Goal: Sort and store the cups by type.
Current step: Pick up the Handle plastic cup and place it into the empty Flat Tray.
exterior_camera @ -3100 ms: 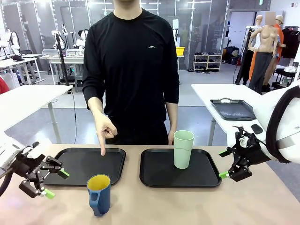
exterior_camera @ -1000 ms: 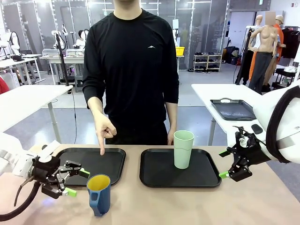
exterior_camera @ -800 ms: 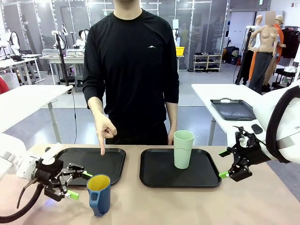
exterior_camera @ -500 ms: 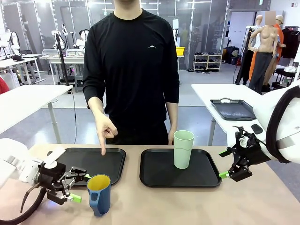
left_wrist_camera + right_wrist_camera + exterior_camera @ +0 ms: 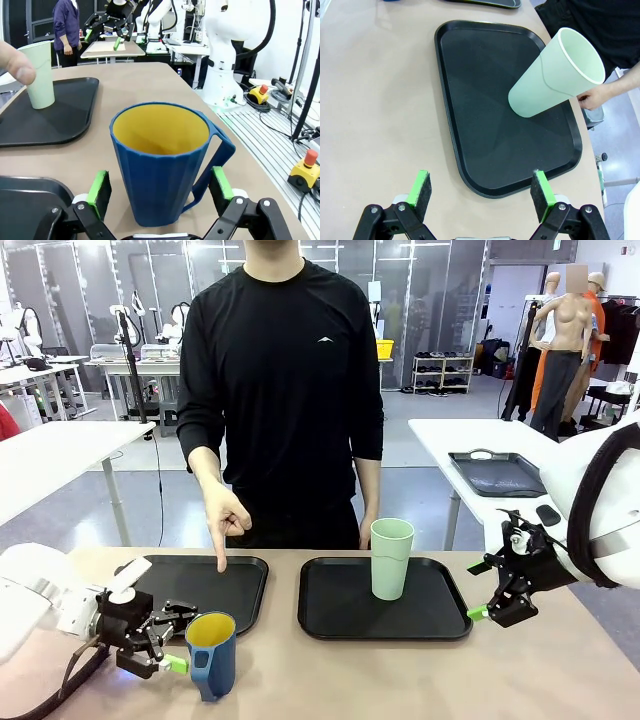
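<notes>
The dark blue mug (image 5: 210, 655) with a yellow inside stands on the table in front of the left tray (image 5: 190, 585). My left gripper (image 5: 180, 638) is open and level with it. In the left wrist view its green pads (image 5: 100, 185) flank the mug (image 5: 162, 167) low down, with a gap on each side and the handle towards the right pad. The pale mint tumbler (image 5: 391, 558) stands upright on the right tray (image 5: 340, 610). My right gripper (image 5: 476, 590) hangs open beside that tray's right edge, short of the tumbler (image 5: 552, 75).
A person stands at the far side, with one hand (image 5: 222, 520) pointing a finger down at the left tray's far edge. The other hand (image 5: 600, 95) rests by the right tray (image 5: 490, 115). Bare tabletop lies in front of the right tray.
My left gripper has travelled right and lower across the table, from beside the left tray up to the blue mug, staying open. The right arm, the tumbler and the person's hand have not moved.
</notes>
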Controlling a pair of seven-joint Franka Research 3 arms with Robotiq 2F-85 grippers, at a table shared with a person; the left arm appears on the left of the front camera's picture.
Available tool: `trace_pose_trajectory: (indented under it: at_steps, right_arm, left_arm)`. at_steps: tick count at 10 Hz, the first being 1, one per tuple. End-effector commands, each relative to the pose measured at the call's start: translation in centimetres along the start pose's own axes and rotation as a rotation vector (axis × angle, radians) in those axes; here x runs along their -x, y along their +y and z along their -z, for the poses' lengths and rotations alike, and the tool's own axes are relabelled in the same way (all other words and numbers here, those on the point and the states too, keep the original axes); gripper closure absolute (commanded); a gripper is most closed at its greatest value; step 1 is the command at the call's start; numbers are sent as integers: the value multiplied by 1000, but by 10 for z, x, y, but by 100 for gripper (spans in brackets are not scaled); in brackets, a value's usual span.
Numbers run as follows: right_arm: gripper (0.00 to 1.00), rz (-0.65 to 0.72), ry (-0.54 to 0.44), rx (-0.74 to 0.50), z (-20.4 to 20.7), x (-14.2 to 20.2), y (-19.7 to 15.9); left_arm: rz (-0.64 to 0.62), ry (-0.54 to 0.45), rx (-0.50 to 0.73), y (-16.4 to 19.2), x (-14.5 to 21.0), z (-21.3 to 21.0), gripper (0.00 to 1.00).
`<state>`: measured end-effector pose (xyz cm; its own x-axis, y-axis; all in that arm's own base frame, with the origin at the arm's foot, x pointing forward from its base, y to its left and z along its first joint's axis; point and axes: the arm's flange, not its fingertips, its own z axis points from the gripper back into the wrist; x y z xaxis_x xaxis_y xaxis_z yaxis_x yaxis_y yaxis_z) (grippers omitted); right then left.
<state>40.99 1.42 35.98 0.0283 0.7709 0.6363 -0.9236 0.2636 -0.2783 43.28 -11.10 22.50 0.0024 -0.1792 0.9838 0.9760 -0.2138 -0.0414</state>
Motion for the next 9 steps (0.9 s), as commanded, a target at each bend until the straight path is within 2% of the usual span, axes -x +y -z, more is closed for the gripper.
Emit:
trace_pose_trajectory:
  at_steps: [1, 5, 9]
  right_arm:
    - [0, -4, 1, 1, 1, 0, 0]
    - [0, -4, 1, 1, 1, 0, 0]
    - [0, -4, 1, 1, 1, 0, 0]
  left_arm:
    - [46, -52, 1, 5, 7, 10, 0]
    - [34, -79, 13, 5, 12, 28, 0]
    - [56, -89, 79, 5, 17, 48, 0]
